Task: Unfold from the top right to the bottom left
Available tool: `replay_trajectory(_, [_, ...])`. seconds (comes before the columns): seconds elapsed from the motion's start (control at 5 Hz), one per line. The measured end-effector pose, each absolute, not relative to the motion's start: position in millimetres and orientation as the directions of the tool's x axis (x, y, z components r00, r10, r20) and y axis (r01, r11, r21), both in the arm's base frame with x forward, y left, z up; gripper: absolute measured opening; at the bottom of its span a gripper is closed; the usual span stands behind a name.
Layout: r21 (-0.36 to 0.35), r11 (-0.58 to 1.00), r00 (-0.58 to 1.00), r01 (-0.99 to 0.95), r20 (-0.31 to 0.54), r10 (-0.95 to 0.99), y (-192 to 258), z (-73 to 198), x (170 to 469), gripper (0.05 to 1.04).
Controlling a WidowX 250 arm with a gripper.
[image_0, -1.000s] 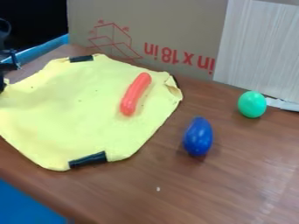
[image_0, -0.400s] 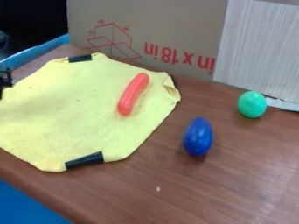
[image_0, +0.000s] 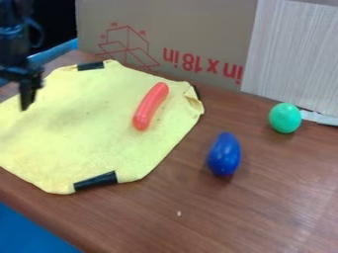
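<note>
Pincer [image_0: 27, 94] seen over cloth's far left part; whether clenched or released cannot be told | yellow cloth [image_0: 82, 133] spread beneath and rightward of it, right corner folded | red sausage [image_0: 150, 106] laid on cloth, right of pincer | blue eggplant [image_0: 224, 154] placed farther right, nearer camera | green egg [image_0: 285, 118] set farthest right from pincer

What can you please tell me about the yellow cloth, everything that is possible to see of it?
The yellow cloth looks soft and matte, with a few dark specks. It lies spread mostly flat on the brown table, its right corner folded over. Black strips cross its top and bottom edges. A red sausage-shaped toy lies on it, right of its middle. The gripper hangs at its upper left; contact is unclear.
</note>
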State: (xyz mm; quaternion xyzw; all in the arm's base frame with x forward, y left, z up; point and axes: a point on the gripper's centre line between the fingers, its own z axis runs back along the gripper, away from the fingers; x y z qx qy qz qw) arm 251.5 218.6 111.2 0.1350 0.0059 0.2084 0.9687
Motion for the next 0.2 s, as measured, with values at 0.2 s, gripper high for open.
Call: replay_trajectory(0.2, [0.159, 0.907, 0.92, -0.391, 0.02, 0.393, 202.0, 131.8, 265.0, 1.001])
